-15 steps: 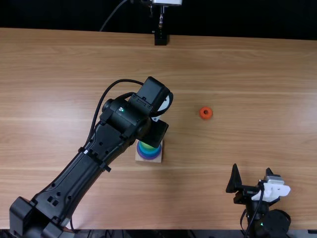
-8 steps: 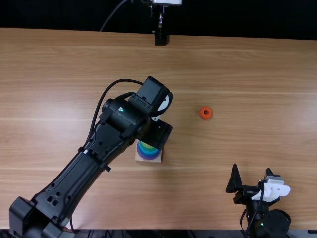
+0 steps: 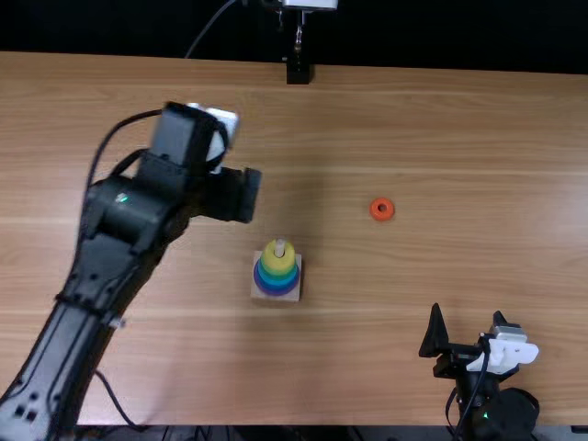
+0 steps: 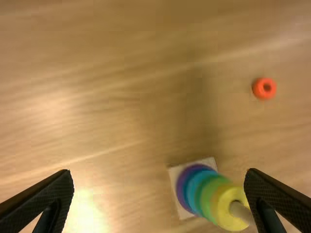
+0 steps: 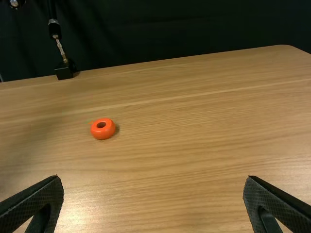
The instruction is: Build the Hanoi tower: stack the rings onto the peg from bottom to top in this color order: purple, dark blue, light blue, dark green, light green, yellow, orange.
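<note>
With twelve o'clock toward the far edge of the wooden counter [image 3: 441,119], the square base [image 3: 292,293] is sitting a little left of the middle, well inside the edges. Its peg [image 3: 279,248] is carrying stacked rings, purple [image 3: 274,290] at the bottom, shades of blue and green above, and yellow [image 3: 279,262] on top, the peg's tip poking through. The orange ring [image 3: 382,209] is lying flat on the counter at two o'clock from the base, open wood stretching between the two. The left pincer [image 3: 241,195] is hanging above the counter near the base's eleven o'clock, its fingers standing wide apart. The right pincer [image 3: 467,312] is resting well apart from the base, between three and four o'clock and toward the near edge, its fingers also standing spread. A black block [image 3: 297,72] is standing by the far edge at twelve o'clock, dark cloth [image 5: 184,29] hanging beyond.
</note>
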Robot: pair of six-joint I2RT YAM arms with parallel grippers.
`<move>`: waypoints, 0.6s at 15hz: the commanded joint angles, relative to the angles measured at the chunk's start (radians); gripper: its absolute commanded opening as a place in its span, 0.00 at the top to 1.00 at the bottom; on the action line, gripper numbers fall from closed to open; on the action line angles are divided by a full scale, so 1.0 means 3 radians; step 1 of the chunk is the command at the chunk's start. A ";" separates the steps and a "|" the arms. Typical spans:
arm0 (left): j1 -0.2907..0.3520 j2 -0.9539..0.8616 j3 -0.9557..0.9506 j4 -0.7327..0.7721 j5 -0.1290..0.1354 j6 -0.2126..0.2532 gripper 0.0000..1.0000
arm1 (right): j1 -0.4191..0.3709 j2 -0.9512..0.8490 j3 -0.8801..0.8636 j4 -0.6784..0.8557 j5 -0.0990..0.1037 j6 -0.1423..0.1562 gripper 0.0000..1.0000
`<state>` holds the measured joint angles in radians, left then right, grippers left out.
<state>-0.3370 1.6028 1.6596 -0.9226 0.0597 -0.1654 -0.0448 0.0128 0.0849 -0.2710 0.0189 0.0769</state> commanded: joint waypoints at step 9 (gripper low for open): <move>0.1093 -0.2612 -0.2970 0.2014 -0.0027 -0.0001 0.00 | -0.0035 -0.0043 -0.0227 -0.0180 -0.0008 -0.0005 0.00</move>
<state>-0.0124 0.8532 0.7959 -0.3222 0.0525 -0.1646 -0.0448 0.0128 0.0849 -0.2714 0.0189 0.0761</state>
